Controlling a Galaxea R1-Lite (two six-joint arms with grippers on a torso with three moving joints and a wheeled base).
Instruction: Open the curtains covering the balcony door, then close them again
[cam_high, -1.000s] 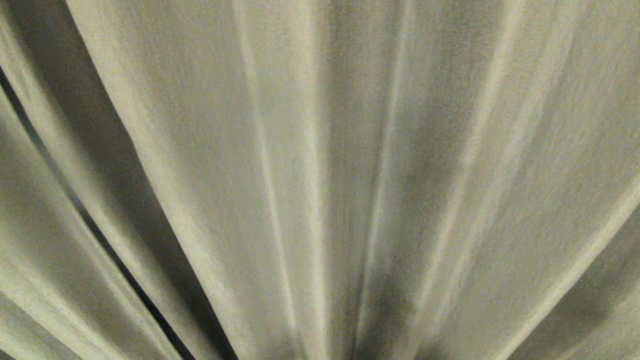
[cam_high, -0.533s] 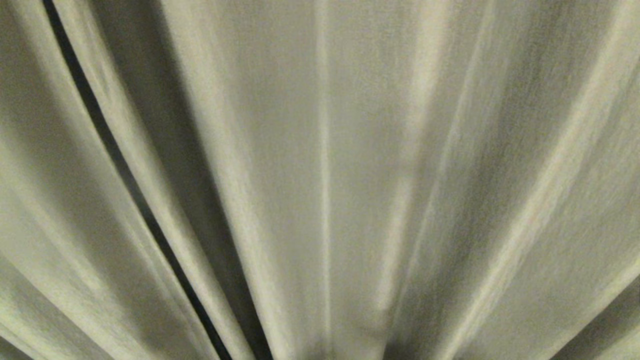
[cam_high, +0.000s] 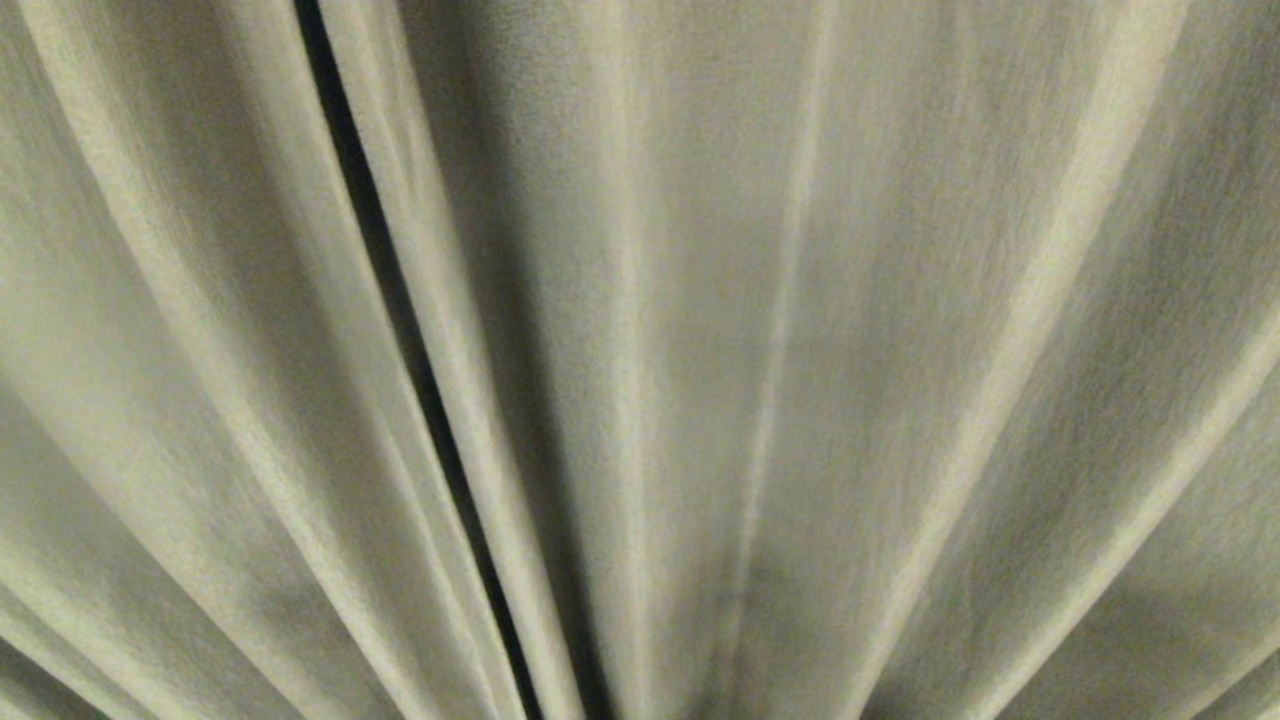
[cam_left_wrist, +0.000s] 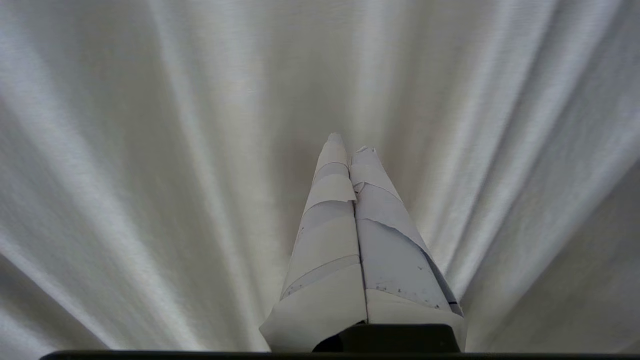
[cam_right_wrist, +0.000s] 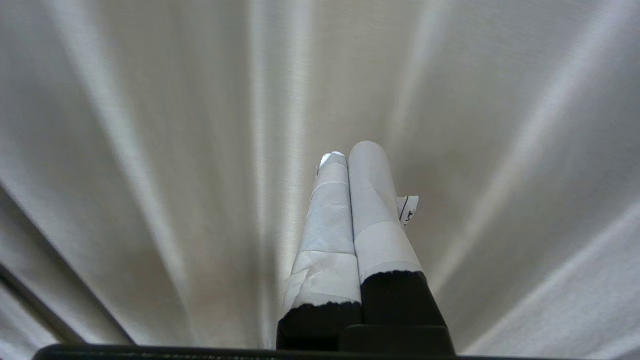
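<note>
You see the left gripper, tape-wrapped fingers pressed together on nothing, tips facing the cream-white pleated fabric curtains. The right gripper is likewise clenched and empty before the folds. Overhead, the curtains fill your head view, a thin dark slit between panels

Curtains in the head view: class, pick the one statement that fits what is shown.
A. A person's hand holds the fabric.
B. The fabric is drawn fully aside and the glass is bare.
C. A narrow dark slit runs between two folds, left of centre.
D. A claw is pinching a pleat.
C: the curtains fill the head view, with one thin dark slit left of centre and no claw or hand visible.
</note>
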